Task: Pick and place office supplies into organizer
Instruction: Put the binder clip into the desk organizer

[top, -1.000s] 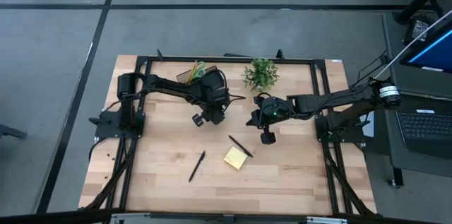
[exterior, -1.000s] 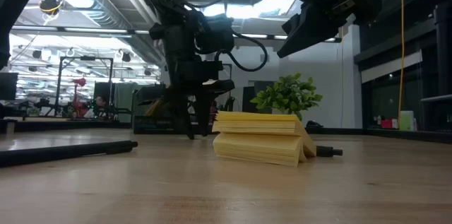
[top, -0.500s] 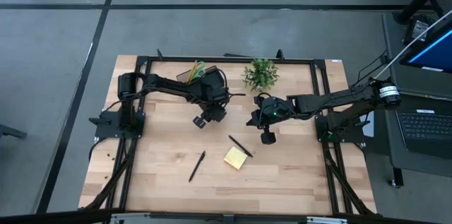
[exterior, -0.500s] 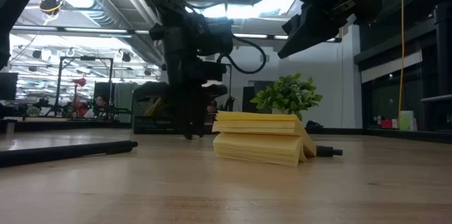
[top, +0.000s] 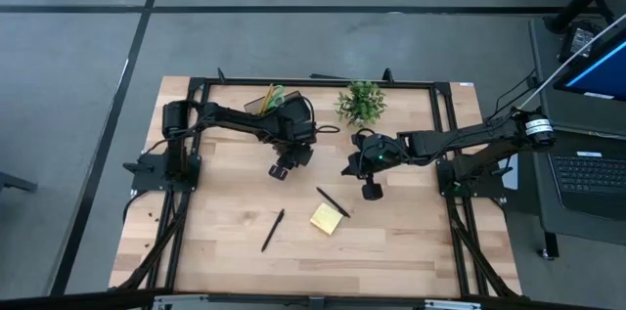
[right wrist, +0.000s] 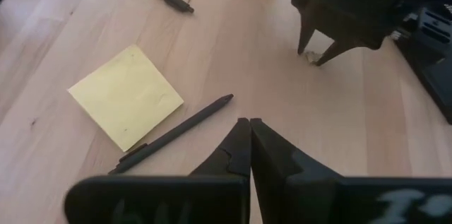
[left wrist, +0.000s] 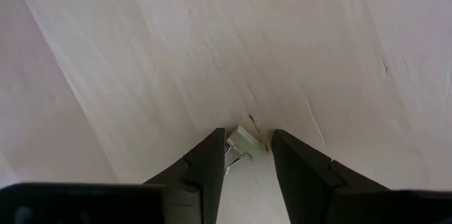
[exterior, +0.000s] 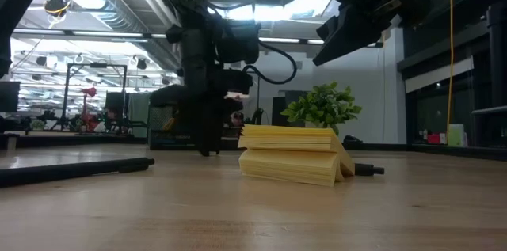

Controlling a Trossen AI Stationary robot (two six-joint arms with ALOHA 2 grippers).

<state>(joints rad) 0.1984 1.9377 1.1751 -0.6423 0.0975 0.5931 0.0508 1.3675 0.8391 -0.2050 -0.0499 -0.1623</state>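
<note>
Change since earlier frame: left gripper (top: 282, 169) has shifted slightly toward the left side of the table (top: 225, 261); right gripper (top: 370, 191), pens and pad unchanged.
Left fingers: parted, tips down at the wood, straddling a small pale clip (left wrist: 244, 143); not yet closed on it.
Right fingers: pressed together, empty, hovering above the table near the plant (top: 360, 101).
Clip location: on bare wood between the left fingertips, in front of the organizer (top: 271, 101), well apart from the other supplies.
Clip handling: judged light, stiff and small; likely to skid or tip on smooth wood. Take hold across its pale body, tips low at the table.
Clip axis: too small to tell reliably; wire parts seem to trail toward one finger.
Pad (top: 327, 217): yellow, flat on the table, soft stack; grip an edge.
Near pen (top: 332, 201): just beside the pad, long axis diagonal. Slim, rigid, prone to roll; grip mid-barrel across the axis.
Far pen (top: 272, 230): near the front edge, diagonal the opposite way.
Organizer contents: scissors (top: 278, 95) already inside.
</note>
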